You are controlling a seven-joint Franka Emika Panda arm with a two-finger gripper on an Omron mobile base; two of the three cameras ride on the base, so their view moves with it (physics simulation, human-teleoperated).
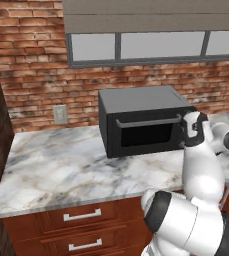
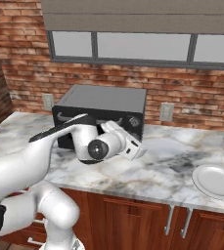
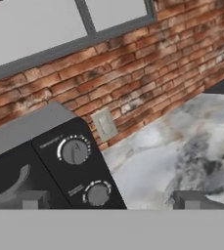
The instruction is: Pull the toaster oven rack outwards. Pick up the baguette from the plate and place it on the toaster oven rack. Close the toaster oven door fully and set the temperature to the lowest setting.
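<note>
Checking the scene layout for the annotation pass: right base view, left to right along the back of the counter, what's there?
Left wall outlet → toaster oven, door shut → right wall outlet → white plate, nearer the counter's front edge, nothing on it.

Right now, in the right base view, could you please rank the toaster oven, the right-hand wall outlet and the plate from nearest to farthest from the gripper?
1. The toaster oven: directly behind the open gripper, whose hand sits in front of its knob side.
2. The wall outlet: on the brick wall, up and to the right.
3. The plate: far right, near the counter's front edge.
</note>
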